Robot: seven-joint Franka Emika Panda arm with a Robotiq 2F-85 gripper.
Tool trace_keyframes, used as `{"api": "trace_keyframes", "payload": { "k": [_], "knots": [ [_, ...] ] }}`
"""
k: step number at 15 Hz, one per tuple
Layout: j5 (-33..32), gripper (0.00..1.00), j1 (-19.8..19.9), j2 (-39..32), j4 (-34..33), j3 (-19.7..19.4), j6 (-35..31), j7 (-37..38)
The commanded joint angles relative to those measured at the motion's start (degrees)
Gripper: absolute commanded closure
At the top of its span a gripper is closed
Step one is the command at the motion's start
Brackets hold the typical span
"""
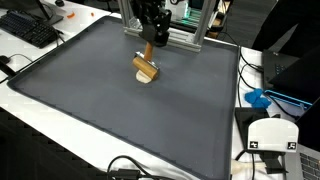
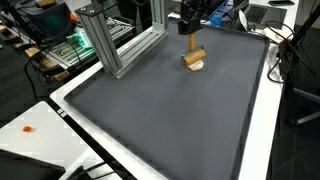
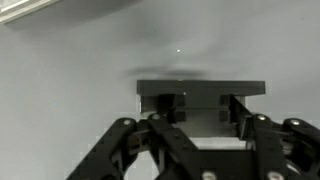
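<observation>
a: where's the wooden block (image 1: 146, 68)?

b: on the far part of the grey mat (image 1: 120, 115), close to the aluminium frame (image 2: 120, 45). it sits tilted on a small pale disc (image 1: 146, 82), touching it. both exterior views show it so (image 2: 193, 58).

a: and the gripper (image 1: 151, 42)?

b: right above the block, pointing down, at or just over its top edge. in the wrist view the block is hidden by a dark part (image 3: 200, 88) lying across, at the fingertips (image 3: 170, 105).

a: is the gripper clamped on it?

b: yes, by the wooden handle above it. the fingers stand a little apart in the wrist view.

a: anything else around?

b: a keyboard (image 1: 30, 30) off the mat's corner, a blue thing (image 1: 258, 98) and a white device (image 1: 272, 135) beside the mat's other edge, well apart from the block.
</observation>
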State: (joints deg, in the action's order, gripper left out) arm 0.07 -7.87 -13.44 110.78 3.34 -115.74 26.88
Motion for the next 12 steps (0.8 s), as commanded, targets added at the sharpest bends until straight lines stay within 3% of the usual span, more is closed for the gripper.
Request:
{"api": "trace_keyframes", "payload": {
  "k": [1,7,12],
  "knots": [
    [1.6,0.65,0.5,-0.6,-1.8,-0.1,4.1,-1.9],
    [2.8,0.65,0.6,-1.7,-2.0,0.0,6.6,-3.1],
    [2.6,0.65,0.4,-2.1,-2.2,-0.2,3.5,-3.4]
  ]
}}
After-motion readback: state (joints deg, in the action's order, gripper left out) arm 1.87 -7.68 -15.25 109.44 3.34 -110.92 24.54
